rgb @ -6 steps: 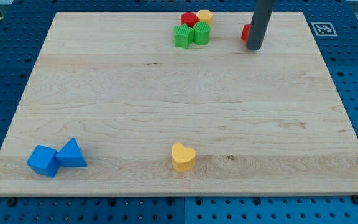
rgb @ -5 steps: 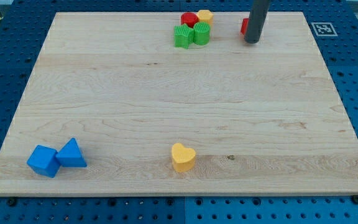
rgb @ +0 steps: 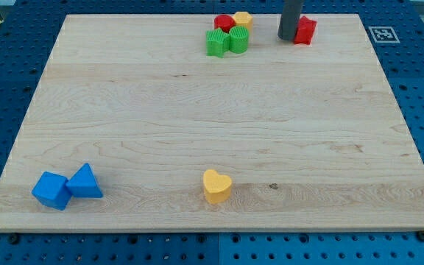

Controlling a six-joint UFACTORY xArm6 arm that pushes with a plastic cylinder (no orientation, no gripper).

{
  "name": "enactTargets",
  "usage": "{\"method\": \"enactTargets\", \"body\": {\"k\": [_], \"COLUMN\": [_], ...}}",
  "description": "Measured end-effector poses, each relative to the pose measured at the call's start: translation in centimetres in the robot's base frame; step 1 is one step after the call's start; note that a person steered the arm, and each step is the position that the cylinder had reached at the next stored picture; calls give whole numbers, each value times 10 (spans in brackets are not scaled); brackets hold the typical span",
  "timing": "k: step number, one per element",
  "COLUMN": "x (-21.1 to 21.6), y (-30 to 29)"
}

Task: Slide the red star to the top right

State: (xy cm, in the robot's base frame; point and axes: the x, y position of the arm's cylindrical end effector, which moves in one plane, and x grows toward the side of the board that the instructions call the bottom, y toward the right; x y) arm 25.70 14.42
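The red star [rgb: 305, 29] lies near the view's top edge of the wooden board [rgb: 212, 125], right of centre. My tip [rgb: 286, 37] is down on the board and touches the star's left side; the rod hides part of that side. A cluster of blocks sits to the left of my tip: a red block [rgb: 224, 21], a yellow block [rgb: 242, 18], a green star [rgb: 216, 43] and a green block [rgb: 238, 40].
A yellow heart [rgb: 216, 185] lies near the view's bottom edge at centre. A blue cube [rgb: 51, 190] and a blue triangle [rgb: 85, 182] touch each other at the bottom left. A marker tag [rgb: 383, 34] sits at the board's top right corner.
My tip has moved to the left, from in front of the red star to its left side. The star now shows to the right of the rod.
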Motion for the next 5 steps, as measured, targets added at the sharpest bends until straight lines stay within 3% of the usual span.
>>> {"method": "enactTargets", "body": {"k": [5], "x": [3], "y": [73]}}
